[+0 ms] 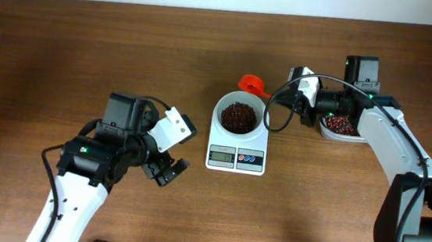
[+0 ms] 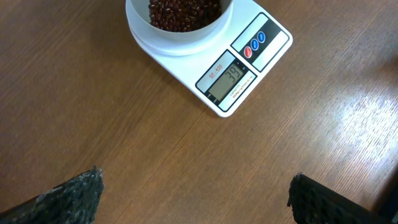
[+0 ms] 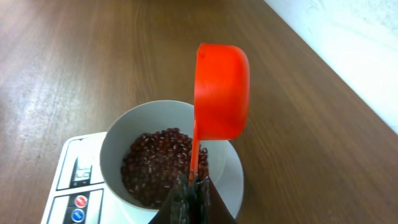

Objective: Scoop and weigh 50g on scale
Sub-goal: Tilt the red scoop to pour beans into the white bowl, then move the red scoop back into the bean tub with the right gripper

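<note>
The white scale (image 1: 235,159) (image 2: 244,73) stands mid-table with its round bowl (image 1: 223,104) (image 3: 115,140) on top. Dark red-brown beans (image 1: 238,117) (image 3: 155,165) (image 2: 183,9) fill the bottom of the bowl. My right gripper (image 1: 284,96) (image 3: 194,186) is shut on the thin handle of an orange scoop (image 1: 252,83) (image 3: 221,93). The scoop is turned on its side above the bowl's far rim, and no beans show in it. To the left and in front of the scale, my left gripper (image 1: 169,169) (image 2: 196,199) hangs wide open over bare wood, holding nothing.
A tub with more beans (image 1: 339,125) sits right of the scale, partly under the right arm. The scale's red and blue buttons (image 2: 254,45) and lit display (image 2: 231,76) face the front edge. A pale wall runs along the table's far edge.
</note>
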`<state>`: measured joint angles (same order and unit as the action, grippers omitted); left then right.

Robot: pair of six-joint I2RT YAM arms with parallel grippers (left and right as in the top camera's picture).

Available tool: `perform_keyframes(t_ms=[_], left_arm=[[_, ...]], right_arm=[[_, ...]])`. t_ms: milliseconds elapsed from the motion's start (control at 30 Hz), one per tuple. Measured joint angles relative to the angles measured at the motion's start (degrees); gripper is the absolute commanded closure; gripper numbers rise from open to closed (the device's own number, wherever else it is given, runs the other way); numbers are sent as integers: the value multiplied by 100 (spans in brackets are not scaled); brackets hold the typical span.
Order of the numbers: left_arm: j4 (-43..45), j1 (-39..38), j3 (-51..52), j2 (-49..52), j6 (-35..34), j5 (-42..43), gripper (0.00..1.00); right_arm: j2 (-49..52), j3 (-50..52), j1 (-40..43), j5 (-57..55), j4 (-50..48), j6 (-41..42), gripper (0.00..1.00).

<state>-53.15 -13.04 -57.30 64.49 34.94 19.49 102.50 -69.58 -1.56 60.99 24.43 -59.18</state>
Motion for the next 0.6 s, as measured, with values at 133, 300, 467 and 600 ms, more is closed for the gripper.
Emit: perform_keyframes(t_ms=[133,300,467,600], left_arm=[[2,0,0,0,0,0,1],[2,0,0,0,0,0,1],[2,0,0,0,0,0,1],[0,0,0,0,0,0,1]], right_arm=[[0,0,2,391,35,0,96],[0,0,2,479,35,2,96],[0,0,0,173,72,2,96],[0,0,0,105,-4,0,96]])
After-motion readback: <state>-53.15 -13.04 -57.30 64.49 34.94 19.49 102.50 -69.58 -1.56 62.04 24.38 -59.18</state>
